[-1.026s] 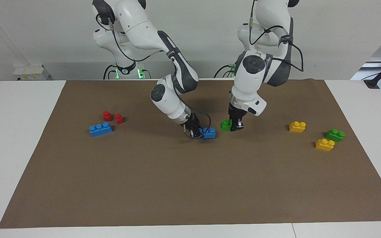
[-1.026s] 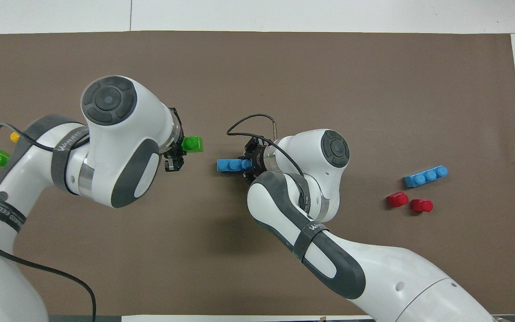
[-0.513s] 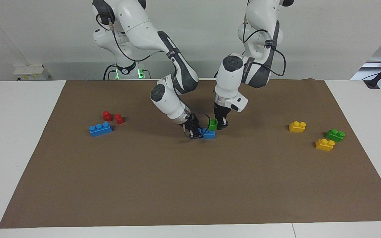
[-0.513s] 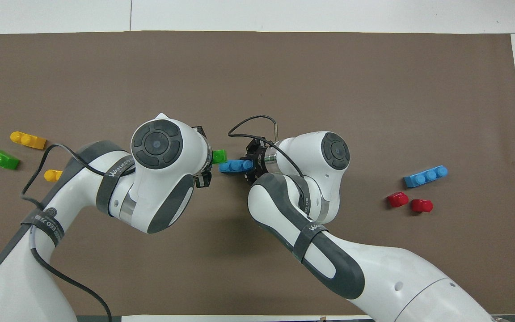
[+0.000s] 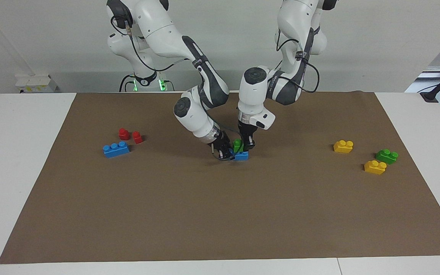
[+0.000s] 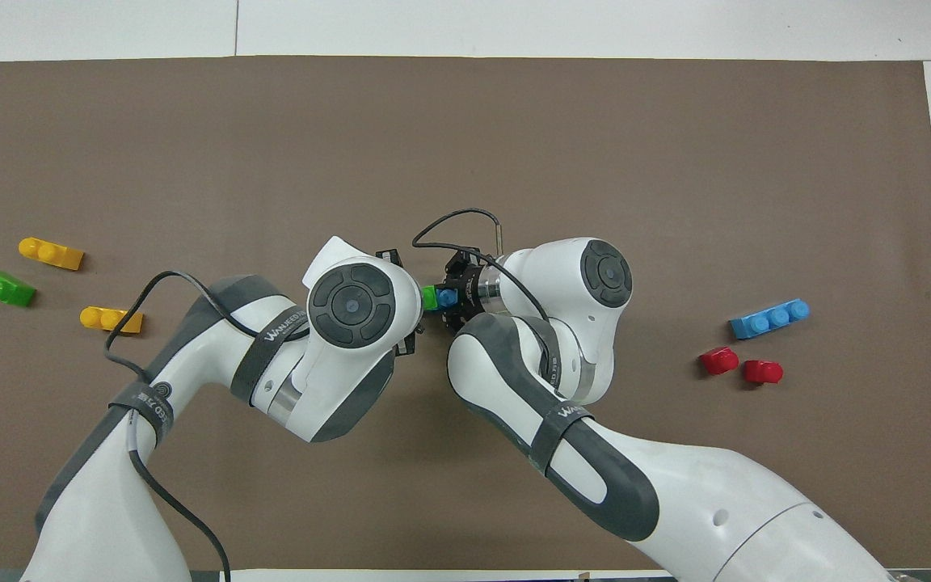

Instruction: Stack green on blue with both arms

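Now left hand [image 5: 247, 145], gripping green brick [image 5: 237, 145], has swung in over blue brick [image 5: 240, 155], gripped by right hand [image 5: 224, 152] at worktop [image 5: 166, 214] centre; green at blue's 12 o'clock, seating imminent.

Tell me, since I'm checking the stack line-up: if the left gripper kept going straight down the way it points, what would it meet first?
Most likely the blue brick held low by the right gripper. The left gripper points down holding the green brick right above it, so green would probably meet blue's studs first; the remaining gap is unclear.
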`<action>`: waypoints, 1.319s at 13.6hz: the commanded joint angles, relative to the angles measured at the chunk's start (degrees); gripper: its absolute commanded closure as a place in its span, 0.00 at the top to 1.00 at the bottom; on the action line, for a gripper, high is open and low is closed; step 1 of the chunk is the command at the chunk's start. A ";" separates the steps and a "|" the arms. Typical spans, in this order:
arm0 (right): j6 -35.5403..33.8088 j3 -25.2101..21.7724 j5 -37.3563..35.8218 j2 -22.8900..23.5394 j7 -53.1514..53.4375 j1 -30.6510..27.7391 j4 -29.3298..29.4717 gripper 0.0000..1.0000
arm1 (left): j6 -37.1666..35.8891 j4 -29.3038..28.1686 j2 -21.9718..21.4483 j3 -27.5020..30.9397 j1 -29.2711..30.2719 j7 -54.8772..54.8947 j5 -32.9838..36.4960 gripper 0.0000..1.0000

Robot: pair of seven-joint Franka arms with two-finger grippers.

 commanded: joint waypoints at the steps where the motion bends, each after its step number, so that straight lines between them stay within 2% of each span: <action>1: 1.70 0.04 1.99 -0.62 -2.06 0.20 -1.63 0.00 | 1.17 -0.82 0.49 0.98 -1.08 -1.59 1.95 0.00; 5: 1.61 0.04 1.99 -0.62 -1.80 0.12 -1.46 0.00 | 0.82 -1.35 1.19 0.98 -1.61 -1.59 2.65 0.00; 6: 1.53 0.04 1.99 -0.62 -1.62 0.12 -1.46 0.08 | 0.90 -1.78 1.20 0.98 -1.70 -1.77 3.61 0.00; 7: 1.44 0.04 1.99 -0.62 -1.62 0.12 -1.37 0.23 | 1.17 -2.48 1.28 0.98 -2.13 -2.55 3.88 0.00; 8: 1.44 0.04 1.99 -0.62 -1.62 0.12 -1.37 0.25 | 1.26 -2.58 1.37 0.98 -2.14 -2.82 5.02 0.00; 14: 1.44 0.04 2.16 -0.62 -1.53 0.12 -1.37 0.25 | 2.40 -2.76 1.99 0.98 -2.14 -4.14 7.13 0.00; 15: 1.44 0.04 2.16 -0.62 -1.53 0.12 -1.37 0.28 | 1.96 -2.67 1.99 0.98 -2.05 -3.97 7.92 0.48; 16: 1.44 0.04 2.16 -0.62 -1.53 0.12 -1.37 0.47 | 1.79 -2.58 1.99 0.98 -2.05 -3.45 8.19 0.99; 18: 1.35 -0.05 2.16 -0.62 -1.71 0.12 -1.20 0.88 | 1.70 -2.23 1.46 0.98 -1.79 -2.57 8.19 1.00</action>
